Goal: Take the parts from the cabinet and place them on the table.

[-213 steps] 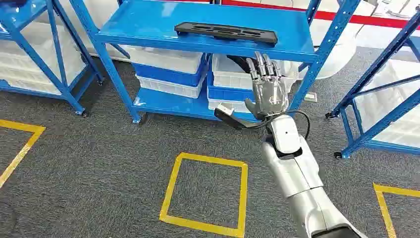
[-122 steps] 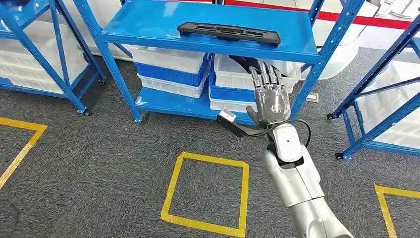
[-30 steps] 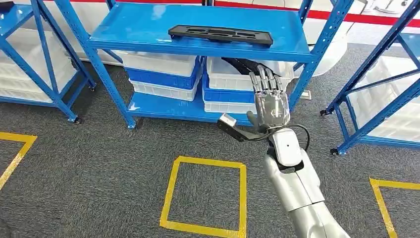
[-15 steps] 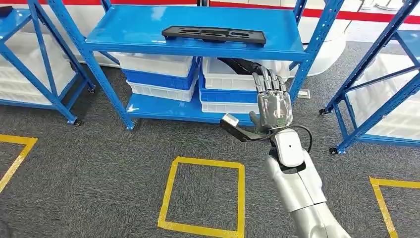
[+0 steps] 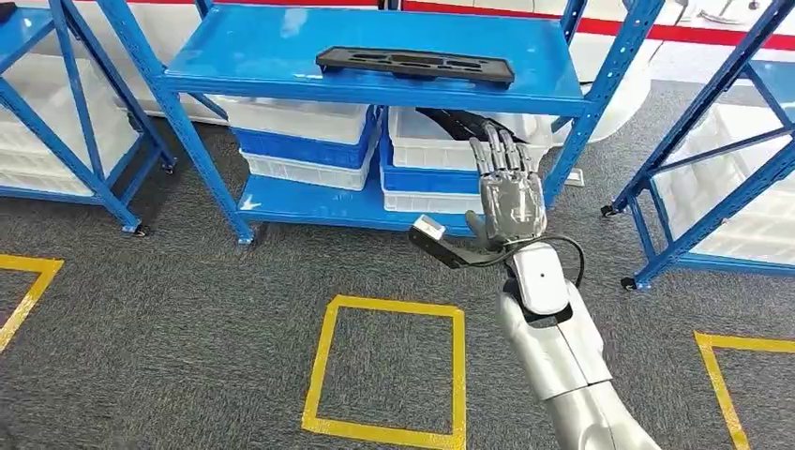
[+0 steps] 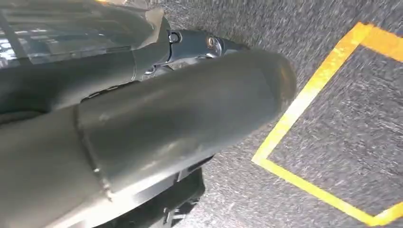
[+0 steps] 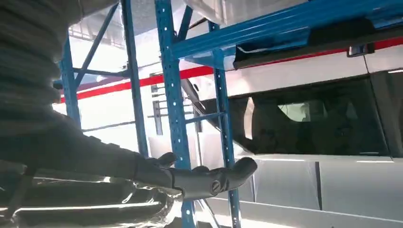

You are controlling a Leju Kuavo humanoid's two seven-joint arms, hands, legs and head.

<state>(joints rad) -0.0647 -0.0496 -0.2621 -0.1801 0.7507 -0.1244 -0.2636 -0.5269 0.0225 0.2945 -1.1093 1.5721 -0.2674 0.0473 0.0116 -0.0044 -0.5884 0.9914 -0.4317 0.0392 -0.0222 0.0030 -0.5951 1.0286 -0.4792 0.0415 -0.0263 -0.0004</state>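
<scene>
A long flat black part (image 5: pixel 415 66) lies on the top shelf of the blue cabinet (image 5: pixel 262 70). More black parts (image 5: pixel 459 122) sit in a white bin on the lower level. My right hand (image 5: pixel 509 197) is raised in front of the cabinet, below the top shelf edge, fingers straight and spread, holding nothing. In the right wrist view its fingers (image 7: pixel 209 179) stretch out before a blue upright (image 7: pixel 172 95), with the black part (image 7: pixel 304 45) overhanging the shelf edge. My left hand (image 6: pixel 142 123) hangs over the carpet, its fingers hidden behind the thick thumb.
Stacked white and blue bins (image 5: pixel 309 141) fill the cabinet's lower shelf. Other blue racks stand at the left (image 5: pixel 66 122) and right (image 5: pixel 712 169). Yellow tape squares (image 5: pixel 389 370) mark the grey carpet in front of the cabinet.
The camera has drifted slightly, so the cabinet shifts in frame. My right hand stays raised and spread in front of the lower shelf, little changed.
</scene>
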